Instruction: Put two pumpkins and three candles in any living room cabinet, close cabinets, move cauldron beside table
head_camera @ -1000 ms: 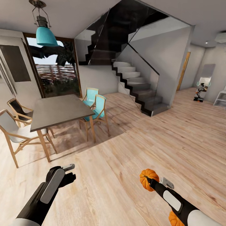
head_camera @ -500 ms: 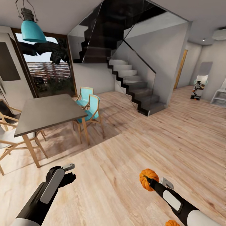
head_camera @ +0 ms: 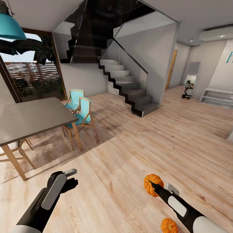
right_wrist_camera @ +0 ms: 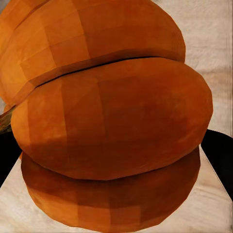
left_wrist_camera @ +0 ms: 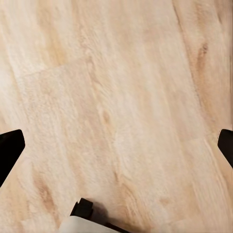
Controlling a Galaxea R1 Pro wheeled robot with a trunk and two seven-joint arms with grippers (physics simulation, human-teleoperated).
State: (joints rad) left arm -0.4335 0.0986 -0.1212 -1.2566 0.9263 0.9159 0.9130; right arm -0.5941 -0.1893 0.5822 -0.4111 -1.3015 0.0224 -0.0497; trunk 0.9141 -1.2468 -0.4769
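— What have you got in the right gripper [head_camera: 152, 185]?

— A pumpkin [head_camera: 153, 184], bright orange and ribbed, clamped between the fingers and held out in front of me above the wooden floor [head_camera: 136, 155]. On the right wrist camera it sits right up against the lens, with the dark fingertips [right_wrist_camera: 219, 148] just peeking out on either side.

— And the other pumpkin?

— The second pumpkin [head_camera: 169, 225] is lying on the floor low down at my right, just beside the right arm [head_camera: 181, 208].

— Left side?

— The left gripper [head_camera: 72, 177] holds nothing. On its wrist camera the two fingertips [left_wrist_camera: 9, 149] stand wide apart over bare planks, so it's fully spread.

— What's around you?

— A grey-topped dining table [head_camera: 29, 118] on wooden legs to my left, with two turquoise chairs [head_camera: 81, 111] at its far corner. A staircase [head_camera: 124, 85] with a glass balustrade rises straight ahead, and a teal pendant lamp [head_camera: 11, 27] hangs at upper left before a big window [head_camera: 32, 77].
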